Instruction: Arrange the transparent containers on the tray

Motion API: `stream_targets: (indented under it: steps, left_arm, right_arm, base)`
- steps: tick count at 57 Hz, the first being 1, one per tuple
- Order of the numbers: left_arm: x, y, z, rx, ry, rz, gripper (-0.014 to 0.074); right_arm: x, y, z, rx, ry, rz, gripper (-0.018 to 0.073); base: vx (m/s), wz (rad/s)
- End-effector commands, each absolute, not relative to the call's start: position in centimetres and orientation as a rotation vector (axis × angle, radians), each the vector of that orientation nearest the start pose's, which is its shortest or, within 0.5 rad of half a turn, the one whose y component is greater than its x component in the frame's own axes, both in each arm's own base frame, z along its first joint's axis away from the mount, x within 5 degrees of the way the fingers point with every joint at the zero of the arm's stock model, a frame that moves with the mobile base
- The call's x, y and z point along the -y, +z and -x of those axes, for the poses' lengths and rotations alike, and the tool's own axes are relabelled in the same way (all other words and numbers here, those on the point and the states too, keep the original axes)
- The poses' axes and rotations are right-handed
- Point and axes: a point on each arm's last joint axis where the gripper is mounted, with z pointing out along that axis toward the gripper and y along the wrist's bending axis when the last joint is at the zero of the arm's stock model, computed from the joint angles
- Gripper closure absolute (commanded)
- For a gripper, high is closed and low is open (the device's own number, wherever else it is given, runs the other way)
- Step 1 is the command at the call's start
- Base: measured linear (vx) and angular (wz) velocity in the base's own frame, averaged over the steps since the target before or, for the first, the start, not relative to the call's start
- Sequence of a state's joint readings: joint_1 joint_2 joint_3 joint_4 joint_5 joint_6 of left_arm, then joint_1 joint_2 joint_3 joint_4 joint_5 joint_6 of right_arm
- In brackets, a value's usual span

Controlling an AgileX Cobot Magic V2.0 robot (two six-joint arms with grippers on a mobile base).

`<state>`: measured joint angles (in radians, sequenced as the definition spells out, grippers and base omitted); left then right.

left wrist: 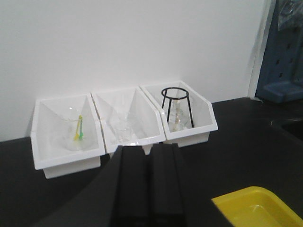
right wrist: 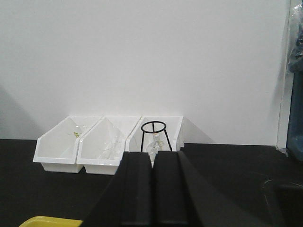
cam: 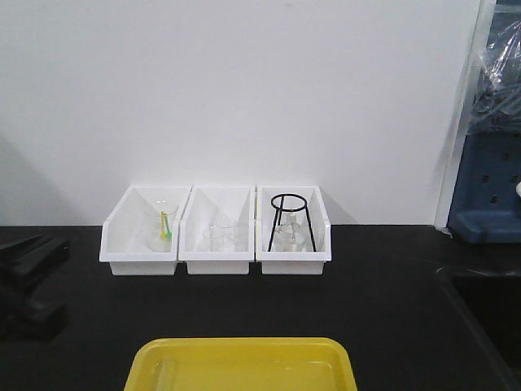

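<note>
The yellow tray (cam: pixel 244 345) lies at the table's front edge; a corner of the tray (left wrist: pixel 246 199) shows in the left wrist view and a sliver of the tray (right wrist: pixel 47 220) in the right wrist view. I can make out transparent containers in the white bins; a faint glint inside the tray's left part is too weak to tell. My left gripper (left wrist: pixel 147 148) is shut and empty, pointing at the white bins from left of the tray. My right gripper (right wrist: pixel 152 154) is also shut with nothing held, facing the bins.
Three white bins stand against the wall: the left bin (cam: pixel 138 254) holds a beaker with a yellow-green stick, the middle bin (cam: pixel 217 259) a beaker, the right bin (cam: pixel 295 252) a black ring stand over glassware. A blue rack (cam: pixel 488 195) and a sink recess (cam: pixel 488 309) are right.
</note>
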<state>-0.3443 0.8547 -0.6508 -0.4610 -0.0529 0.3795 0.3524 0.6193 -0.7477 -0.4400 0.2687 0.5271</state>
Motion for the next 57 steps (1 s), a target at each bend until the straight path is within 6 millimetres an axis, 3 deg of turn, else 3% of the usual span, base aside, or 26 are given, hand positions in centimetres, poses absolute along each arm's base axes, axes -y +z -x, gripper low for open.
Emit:
stream_targets:
  steps: [1,5,12,18,26,35,57]
  left_arm:
    - [4.5,35.6,-13.9,-1.462,-0.280,-0.186,0.0596]
    - [3.6,33.7,-11.6,-1.428,-0.242,-0.208,0.0596]
    - [2.1,28.5,-8.7,-1.432,-0.185,-0.181,0.0596]
    - [1.1,24.3,-7.3,-1.441,-0.138,-0.097,0.0596]
    - [0.4,20.3,-6.5,-1.457,-0.045,-0.053,0.0596]
    - [0.2,19.3,-5.8,-1.529,0.041,-0.087,0.0596]
    - [0.1,19.2,-5.6,-1.529,0.058,-0.095,0.0596]
  right_arm:
    - [-3.4,40.6,-11.6,-1.502,0.272,0.143,0.0571]
    - [-3.4,40.6,-11.6,-1.503,0.272,0.143,0.0571]
    - [-3.4,40.6,-11.6,-1.503,0.272,0.143,0.0571]
    - [-3.4,40.6,-11.6,-1.503,0.272,0.143,0.0571]
    - [-3.4,40.6,-11.6,-1.503,0.272,0.143,0.0571]
    - [-3.4,40.6,-11.6,-1.503,0.272,0.143,0.0571]
    - [-3.4,40.6,-11.6,-1.505,0.271,0.142,0.0571]
  base:
    - [0.00,0.00]
    - [0.00,0.00]
    - [0.00,0.00]
    - [0.00,0.00]
    - [0.00,0.00]
    - [0.00,0.00]
    - [0.00,0.00]
